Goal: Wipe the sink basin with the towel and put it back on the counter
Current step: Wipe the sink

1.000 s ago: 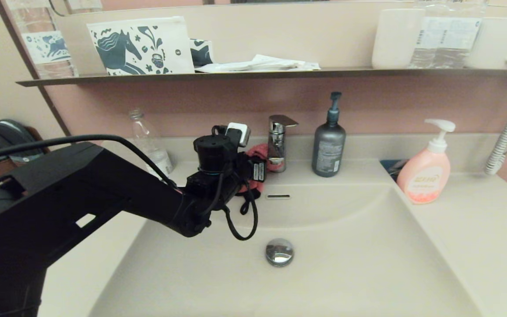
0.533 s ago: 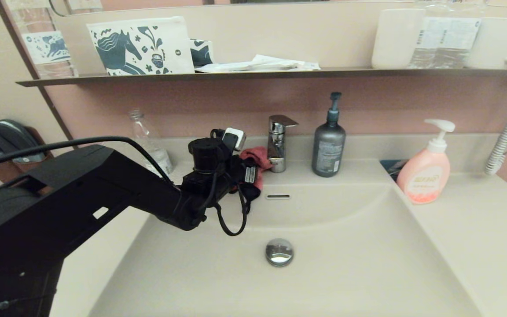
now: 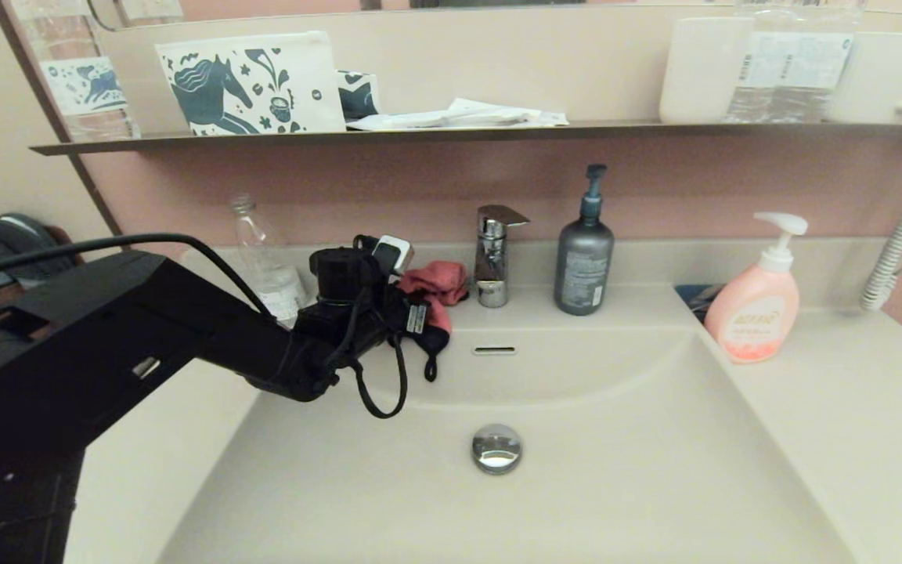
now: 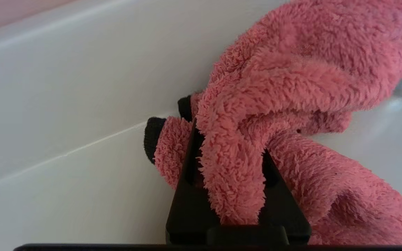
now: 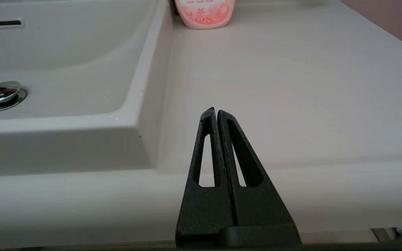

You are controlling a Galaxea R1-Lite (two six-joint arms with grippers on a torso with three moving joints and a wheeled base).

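Note:
The coral-red fuzzy towel point(image 3: 439, 282) with black trim hangs bunched over the back rim of the counter point(image 3: 835, 376), just left of the faucet. My left gripper point(image 3: 424, 312) is shut on the towel point(image 4: 291, 80); a fold is pinched between its black fingers point(image 4: 187, 181), above the counter's back strip. Below lies the beige sink basin point(image 3: 592, 470) with its chrome drain plug point(image 3: 496, 448) and overflow slot point(image 3: 494, 350). My right gripper point(image 5: 216, 111) is shut with nothing in it, low at the counter's point(image 5: 274, 87) front edge, right of the basin point(image 5: 65, 59). It is outside the head view.
A chrome faucet point(image 3: 494, 254) stands behind the basin. To its right are a grey pump bottle point(image 3: 584, 258) and a pink soap bottle point(image 3: 756, 313). A clear plastic bottle point(image 3: 263, 258) stands at the back left. A dark wall shelf point(image 3: 459, 131) carries a pouch, cups and bottles.
My left arm has drawn leftward, carrying the towel away from the faucet toward the back-left counter. The grip on the towel has stayed the same.

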